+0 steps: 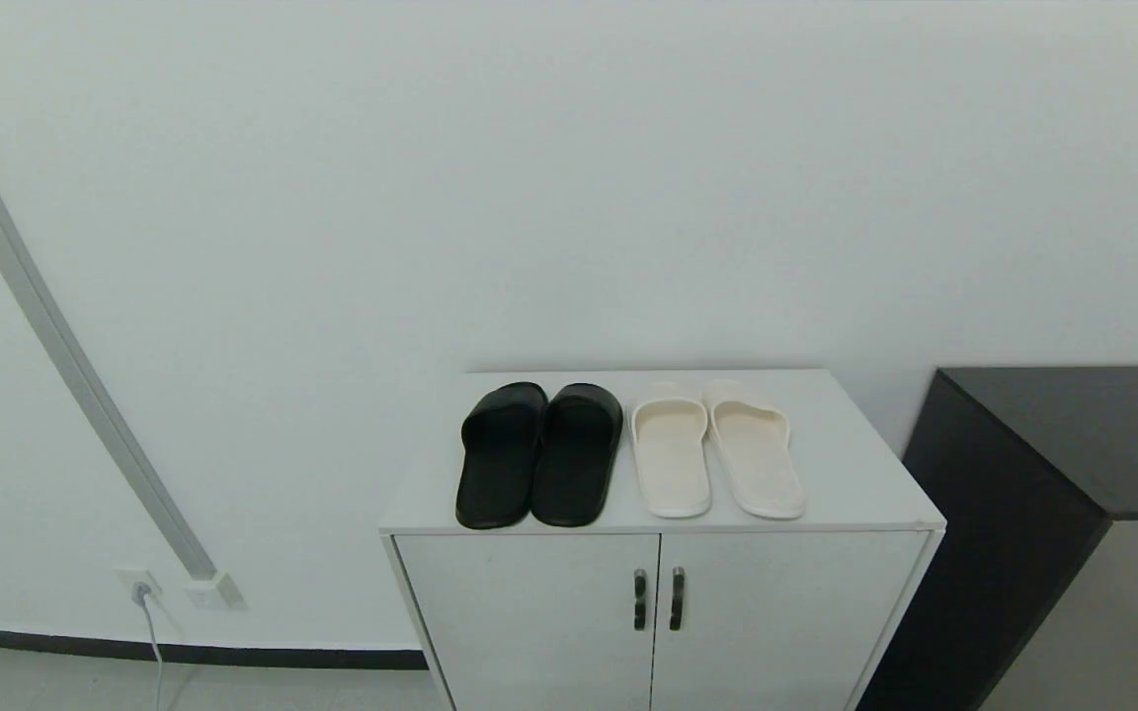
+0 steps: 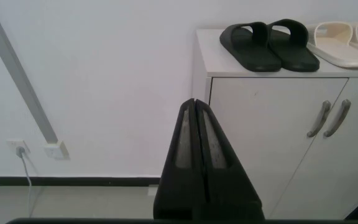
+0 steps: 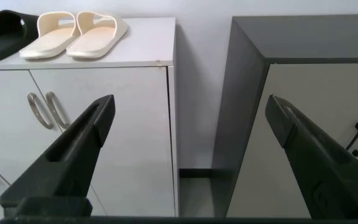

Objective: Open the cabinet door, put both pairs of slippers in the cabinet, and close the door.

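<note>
My left gripper [image 2: 194, 102] has its fingers pressed together. My right gripper [image 3: 190, 106] has its jaws wide apart. Both sit short of the cabinet [image 1: 855, 464] front. Its doors are shut, with the handles [image 1: 677, 597] paired at the centre seam. The black slippers [image 1: 539, 454] and cream slippers [image 1: 717, 449] lie side by side on the cabinet top. I judge opening comes first: grip one handle squarely with the right gripper, then pull along the hinge arc. No readable label or writing found.

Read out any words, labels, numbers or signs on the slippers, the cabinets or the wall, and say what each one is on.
No readable text anywhere: the black rubber slippers, the cream rubber slippers, the white two-door cabinet, the dark grey cabinet and the white wall socket all look plain.
</note>
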### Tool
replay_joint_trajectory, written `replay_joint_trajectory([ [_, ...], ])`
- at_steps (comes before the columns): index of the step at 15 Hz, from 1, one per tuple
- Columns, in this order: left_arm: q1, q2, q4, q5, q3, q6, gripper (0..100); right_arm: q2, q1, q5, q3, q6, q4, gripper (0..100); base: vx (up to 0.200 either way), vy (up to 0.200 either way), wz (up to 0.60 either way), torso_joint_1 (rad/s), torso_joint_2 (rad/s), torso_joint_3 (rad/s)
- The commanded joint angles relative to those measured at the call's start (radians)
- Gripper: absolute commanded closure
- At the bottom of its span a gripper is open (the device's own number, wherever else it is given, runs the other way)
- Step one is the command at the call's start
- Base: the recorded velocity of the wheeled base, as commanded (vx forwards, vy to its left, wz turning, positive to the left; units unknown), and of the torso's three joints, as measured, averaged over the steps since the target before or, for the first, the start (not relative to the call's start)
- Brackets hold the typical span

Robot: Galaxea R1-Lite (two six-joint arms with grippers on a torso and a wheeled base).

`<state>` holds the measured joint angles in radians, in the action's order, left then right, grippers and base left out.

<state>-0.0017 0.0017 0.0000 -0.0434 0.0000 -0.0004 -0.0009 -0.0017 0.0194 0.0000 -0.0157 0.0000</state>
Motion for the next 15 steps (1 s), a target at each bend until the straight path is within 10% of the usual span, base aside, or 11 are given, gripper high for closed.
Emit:
replay_joint_trajectory([
  [1, 0.000, 0.000, 0.000, -0.001, 0.000, -0.006, 100, 0.001, 0.000, 0.001, 0.000, 0.000, 0.000, 0, 0.000, 0.000, 0.00, 0.000, 0.00, 0.000],
  [9, 0.000, 0.000, 0.000, 0.011, 0.000, -0.006, 100, 0.001, 0.000, 0.004, -0.011, -0.020, -0.023, 0, 0.000, 0.000, 0.00, 0.000, 0.00, 0.000],
  [11, 0.000, 0.000, 0.000, 0.013, 0.000, -0.003, 100, 0.144, 0.023, 0.013, -0.319, 0.134, 0.040, 0, 0.000, 0.000, 0.00, 0.000, 0.00, 0.000],
  [15, 0.000, 0.000, 0.000, 0.022, 0.000, 0.002, 100, 0.659, 0.046, 0.171, -0.365, 0.111, -0.103, 0, 0.000, 0.000, 0.00, 0.000, 0.00, 0.000],
])
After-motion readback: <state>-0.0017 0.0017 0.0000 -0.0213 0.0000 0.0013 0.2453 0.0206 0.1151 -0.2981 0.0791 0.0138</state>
